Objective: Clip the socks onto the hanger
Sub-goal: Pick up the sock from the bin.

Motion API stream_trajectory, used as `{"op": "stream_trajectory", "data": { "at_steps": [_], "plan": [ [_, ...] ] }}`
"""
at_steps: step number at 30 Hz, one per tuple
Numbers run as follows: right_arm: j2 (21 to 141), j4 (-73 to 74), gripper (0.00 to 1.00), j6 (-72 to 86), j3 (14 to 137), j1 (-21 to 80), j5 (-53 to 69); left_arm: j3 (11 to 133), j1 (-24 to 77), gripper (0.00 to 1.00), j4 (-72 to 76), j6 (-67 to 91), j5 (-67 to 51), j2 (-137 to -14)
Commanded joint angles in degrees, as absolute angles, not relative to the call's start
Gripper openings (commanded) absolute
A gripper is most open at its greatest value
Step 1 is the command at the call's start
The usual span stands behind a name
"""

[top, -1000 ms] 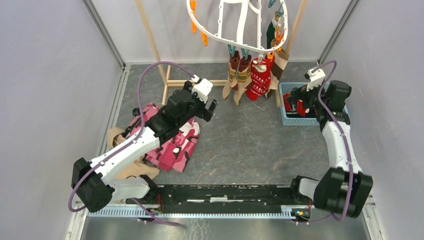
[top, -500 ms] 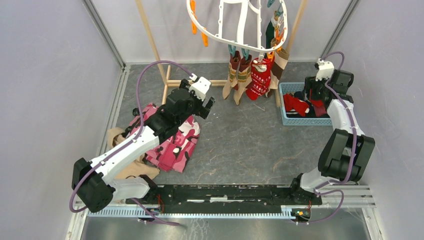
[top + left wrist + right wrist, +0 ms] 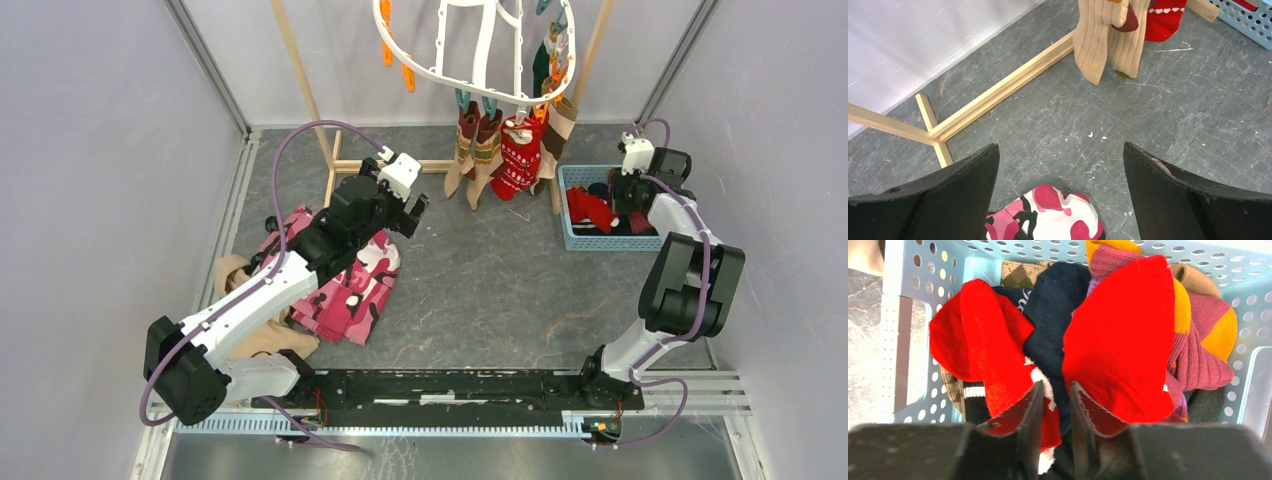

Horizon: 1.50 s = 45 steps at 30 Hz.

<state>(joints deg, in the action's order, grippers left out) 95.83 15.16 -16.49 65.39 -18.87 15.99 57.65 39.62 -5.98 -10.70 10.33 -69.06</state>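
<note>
The white oval hanger hangs at the back with orange and teal clips. Several socks dangle from it, tan-striped and red patterned; the left wrist view shows a tan one and a red one. More socks fill the blue basket: two red ones, a navy one, a maroon one with yellow. My right gripper is down in the basket, its jaws drawn close on a red sock with white trim. My left gripper hovers wide open, holding nothing.
A pink camouflage cloth lies under the left arm, with a tan cloth beside it. The wooden rack's foot runs along the floor behind. Grey walls close in on both sides.
My right arm folded back and its gripper went down into the basket, jaws closing from wide to narrow around the sock. The left gripper drifted slightly back and stayed open.
</note>
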Motion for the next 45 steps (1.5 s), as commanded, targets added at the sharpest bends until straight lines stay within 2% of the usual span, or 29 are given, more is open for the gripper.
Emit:
{"op": "stream_trajectory", "data": {
  "at_steps": [1, 5, 9, 22, 33, 37, 41, 45],
  "plan": [
    [95.2, 13.8, 0.26, -17.6, 65.3, -19.0, 14.8, 59.5, 39.4, 0.98, -5.5, -11.3, 9.0, -69.0],
    [91.1, 12.2, 0.09, -18.0, 63.8, -19.0, 14.3, 59.5, 39.3, 0.98, -5.6, -11.3, 8.7, -69.0],
    [85.2, 10.7, 0.02, -19.3, 62.5, -19.3, 13.0, 59.6, 39.1, 0.97, -5.7, -11.2, 8.4, -69.0],
    [69.9, 5.2, 0.00, -21.3, 59.9, -19.7, 14.7, 59.6, 38.8, 0.97, -5.7, -10.9, 7.5, -69.5],
    [61.9, 6.9, 0.00, -21.2, 67.7, -19.7, 21.9, 59.3, 38.8, 0.97, -5.6, -11.2, 4.6, -69.4],
    [62.0, 10.3, 0.00, -19.4, 72.1, -19.7, 33.3, 58.9, 38.4, 0.97, -4.9, -11.5, 0.5, -68.8],
    [63.0, 13.8, 0.00, -19.2, 71.1, -19.5, 49.3, 56.0, 38.2, 0.98, -1.3, -14.0, -11.4, -66.0],
    [62.6, 19.2, 0.00, -25.8, 67.1, -16.4, 56.2, 50.3, 38.2, 1.00, 7.5, -15.7, -23.3, -61.6]
  ]
}}
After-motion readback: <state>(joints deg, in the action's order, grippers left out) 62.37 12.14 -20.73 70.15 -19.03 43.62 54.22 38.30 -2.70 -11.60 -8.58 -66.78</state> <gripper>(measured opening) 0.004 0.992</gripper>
